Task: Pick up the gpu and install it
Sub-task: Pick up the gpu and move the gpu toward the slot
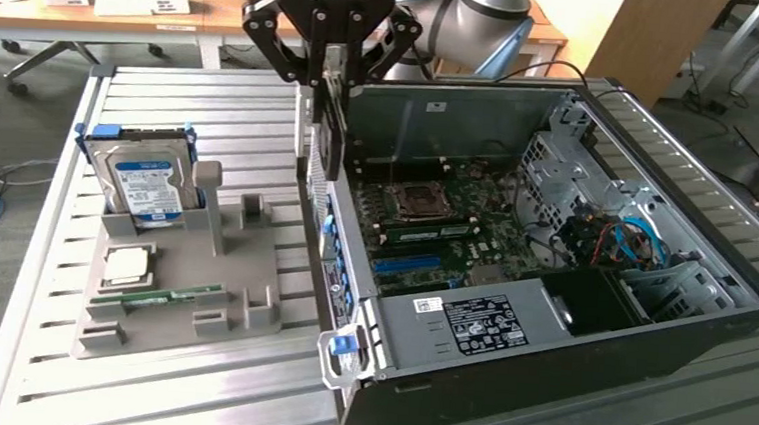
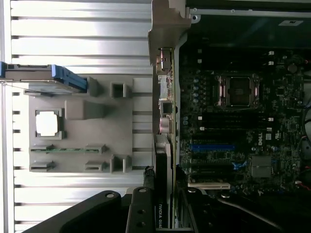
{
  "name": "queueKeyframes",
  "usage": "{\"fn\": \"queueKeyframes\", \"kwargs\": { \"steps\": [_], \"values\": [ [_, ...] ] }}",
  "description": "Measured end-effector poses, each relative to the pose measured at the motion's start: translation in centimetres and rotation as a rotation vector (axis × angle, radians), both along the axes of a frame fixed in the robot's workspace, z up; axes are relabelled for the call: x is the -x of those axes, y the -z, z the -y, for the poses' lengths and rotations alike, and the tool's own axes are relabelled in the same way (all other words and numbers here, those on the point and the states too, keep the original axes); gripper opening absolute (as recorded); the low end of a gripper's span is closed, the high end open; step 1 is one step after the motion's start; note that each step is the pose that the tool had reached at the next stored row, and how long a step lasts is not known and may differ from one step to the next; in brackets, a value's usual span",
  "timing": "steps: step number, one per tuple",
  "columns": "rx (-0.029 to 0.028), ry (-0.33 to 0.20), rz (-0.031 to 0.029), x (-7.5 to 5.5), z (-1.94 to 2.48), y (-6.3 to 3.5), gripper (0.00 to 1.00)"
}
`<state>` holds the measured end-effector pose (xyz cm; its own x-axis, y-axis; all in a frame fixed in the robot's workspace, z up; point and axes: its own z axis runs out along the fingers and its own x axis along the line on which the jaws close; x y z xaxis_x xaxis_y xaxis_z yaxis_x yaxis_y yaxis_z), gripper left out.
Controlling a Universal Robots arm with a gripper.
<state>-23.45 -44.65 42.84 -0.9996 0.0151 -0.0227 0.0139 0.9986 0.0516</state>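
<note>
**Tight at the wall, open over the board**

Directly below the end effector point(image 1: 332, 77), the gripped gpu point(image 1: 332, 139) hangs just beside the case wall point(image 1: 352, 271), the nearest obstacle. Past that wall, the room above the motherboard point(image 1: 453, 228) is open. Farther in, a drive cage point(image 1: 564, 155) and cables point(image 1: 625, 240) crowd it. On the opposite side, a hard drive point(image 1: 148, 181) stands upright on the grey holder point(image 1: 214, 281), well apart.

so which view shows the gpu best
The exterior view: the gpu hangs from the end effector with silver bracket and dark face showing. The wrist view sees the gpu edge-on down its bracket.
</note>
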Motion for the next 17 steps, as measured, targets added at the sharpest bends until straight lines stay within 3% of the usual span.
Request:
{"fn": "queueKeyframes", "kwargs": {
  "steps": [17],
  "values": [
    [0.0001,0.0,0.0,-3.4,0.0,0.0,0.27]
  ]
}}
